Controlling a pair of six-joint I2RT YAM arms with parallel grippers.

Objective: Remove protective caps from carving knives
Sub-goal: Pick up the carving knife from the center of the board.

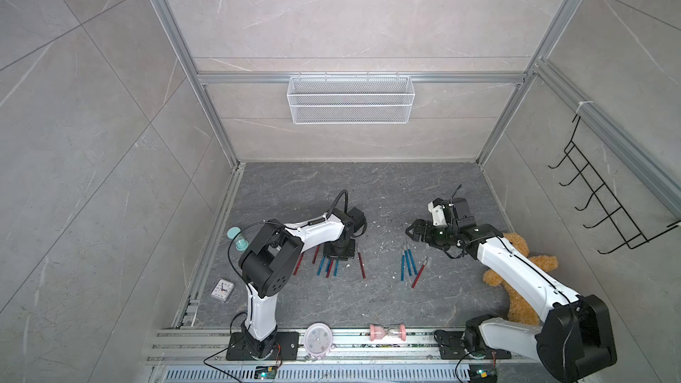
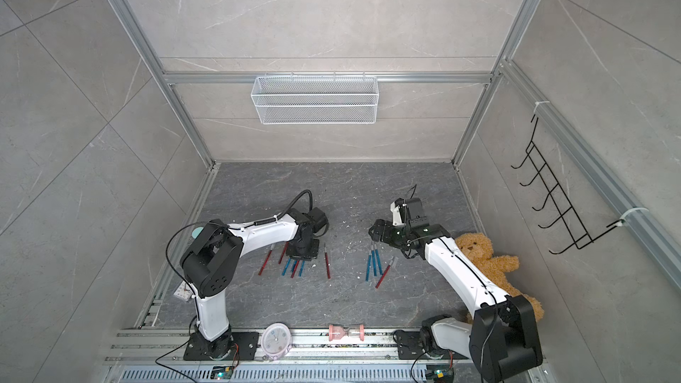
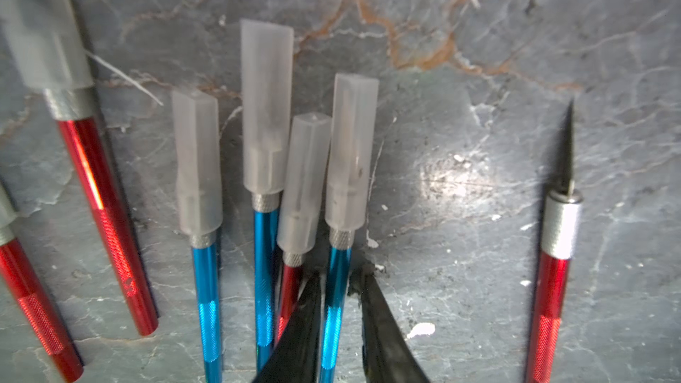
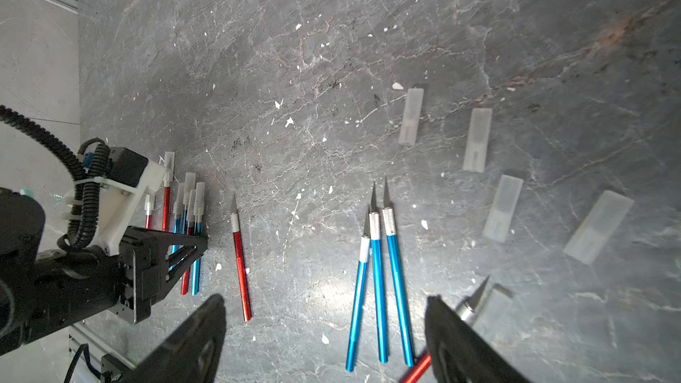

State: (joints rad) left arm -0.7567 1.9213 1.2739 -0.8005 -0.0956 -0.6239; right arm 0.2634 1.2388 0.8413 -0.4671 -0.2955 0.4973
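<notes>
In the left wrist view, several capped carving knives lie side by side, their frosted protective caps [image 3: 267, 105] pointing away. My left gripper [image 3: 337, 278] is down on the table astride one blue knife's handle [image 3: 333, 318]. One finger touches it and a slit shows at the other, so the gripper is narrowly open. A bare-bladed red knife [image 3: 556, 252] lies apart. My right gripper [image 4: 325, 302] hovers wide open and empty over three uncapped blue knives [image 4: 376, 281], with several loose caps [image 4: 478, 140] beyond. In both top views the grippers [image 1: 335, 256] [image 2: 376, 231] sit mid-table.
A teddy bear [image 1: 516, 270] lies under the right arm. An hourglass [image 1: 387, 332] and a pink clock [image 1: 317, 340] stand on the front rail. A small white clock [image 1: 222, 291] and a teal cup [image 1: 236, 239] are at the left edge. White specks litter the table.
</notes>
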